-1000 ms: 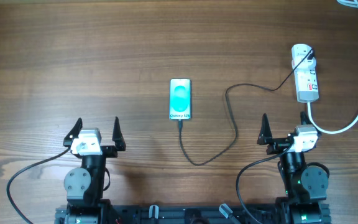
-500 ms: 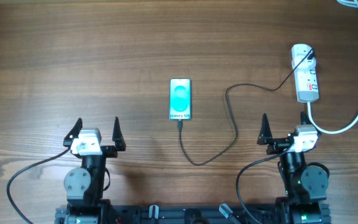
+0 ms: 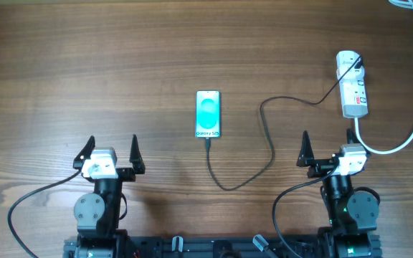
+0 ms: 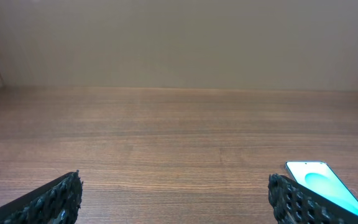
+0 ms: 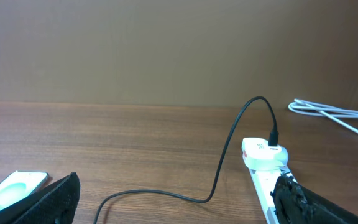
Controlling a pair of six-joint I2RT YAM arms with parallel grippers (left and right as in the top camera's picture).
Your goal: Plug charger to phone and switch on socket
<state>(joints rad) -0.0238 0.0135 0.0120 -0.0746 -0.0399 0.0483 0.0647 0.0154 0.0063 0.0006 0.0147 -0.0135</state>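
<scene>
- Charger runs from socket to phone, its tip touching the phone's near edge.
- Left claw and right claw spread wide, both empty.

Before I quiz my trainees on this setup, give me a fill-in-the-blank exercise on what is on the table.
The phone lies with its screen facing ___.
The charger is ___ in colour.
Of the left pincer and the right pincer, the socket lies nearer the ___ one.
Both pincers stand ___, holding nothing.
Missing words: up; black; right; open.
</scene>
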